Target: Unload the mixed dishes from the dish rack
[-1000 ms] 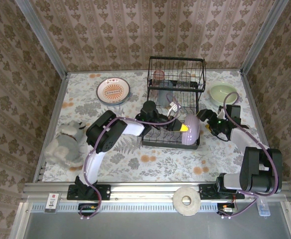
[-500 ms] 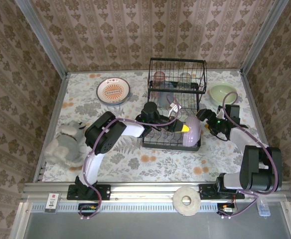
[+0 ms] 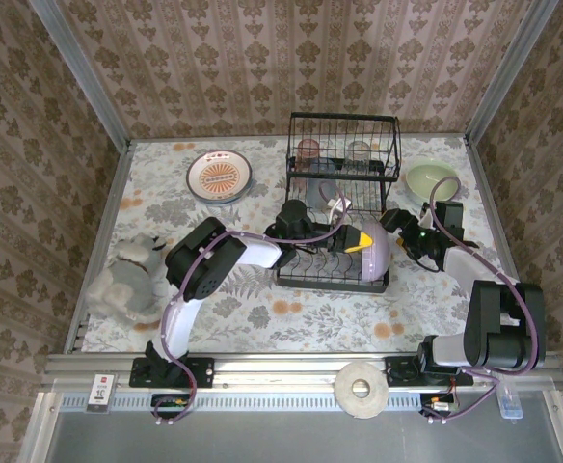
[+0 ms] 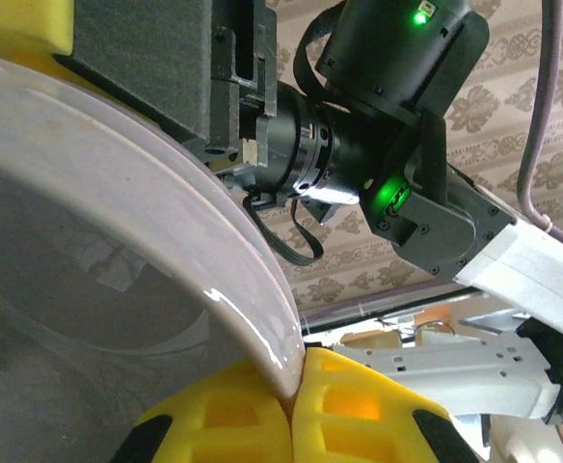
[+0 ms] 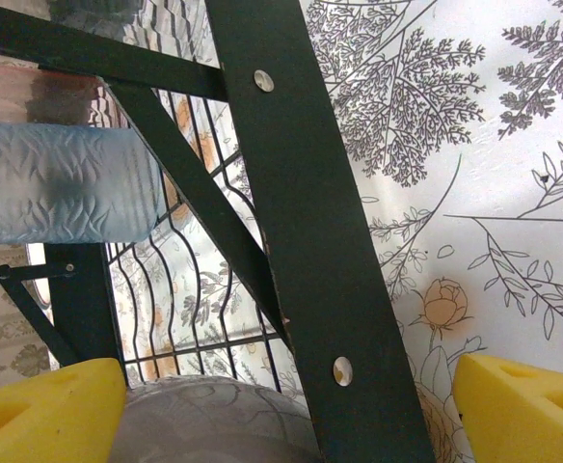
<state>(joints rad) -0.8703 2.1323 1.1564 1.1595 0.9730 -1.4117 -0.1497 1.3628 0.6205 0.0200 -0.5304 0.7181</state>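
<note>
Currently left gripper (image 4: 294, 386) is clamped on the rim of the lilac bowl (image 3: 376, 253), at the right end of the dish rack (image 3: 330, 282), lower tier. Right gripper (image 5: 283, 405) gapes wide beside that end, a rack bar between its fingers. Green bowl (image 3: 431, 180) sits near the table's (image 3: 291, 323) far right corner.

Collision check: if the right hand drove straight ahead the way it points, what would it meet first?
Most likely the dish rack: its black side strut crosses right between the fingers of the open right hand. The lilac bowl sits just beside that strut, possibly as near; depth is unclear.
</note>
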